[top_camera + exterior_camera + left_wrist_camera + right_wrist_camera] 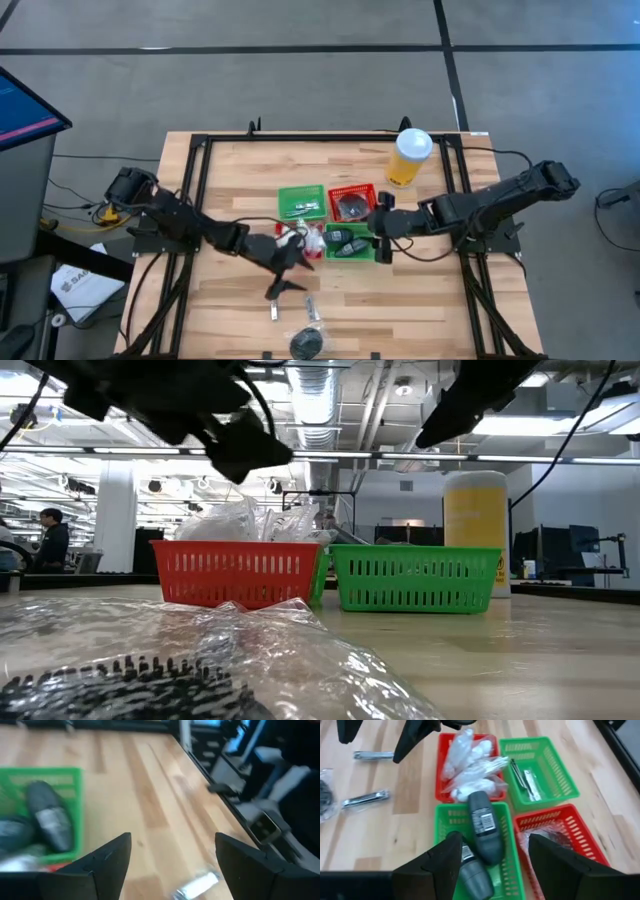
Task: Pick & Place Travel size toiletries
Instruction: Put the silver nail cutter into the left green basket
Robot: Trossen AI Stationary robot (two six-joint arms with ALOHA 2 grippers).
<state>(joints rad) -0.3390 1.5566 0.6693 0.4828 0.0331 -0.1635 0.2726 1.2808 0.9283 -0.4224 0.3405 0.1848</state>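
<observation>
Left claw (287, 272) hangs over the counter (420, 300) with fingers spread wide and nothing between them; right claw (490, 865) is parted and empty above a green basket (507, 865). Directly under the right claw lie two dark grey deodorant sticks (484, 827) inside that basket; rigid, smooth plastic, probably slippery, best pinched across the narrow sides at mid-body. Just beyond them a red basket (441, 775) holds white puffy packets (470, 770); soft, light, crinkly film, so a grip on a gathered edge looks safer than squeezing the middle. Beside it a second green basket (555, 775) holds thin silvery tubes (526, 777). Near the left claw, loose on the counter: two thin silvery tubes (272, 311), light, likely to roll, so take them across the width; farther out, at the counter's edge, a dark disc in clear wrap (306, 343), whose wrap may slide on the disc. The yellow cup (409, 157) stands well apart, beyond the baskets.
</observation>
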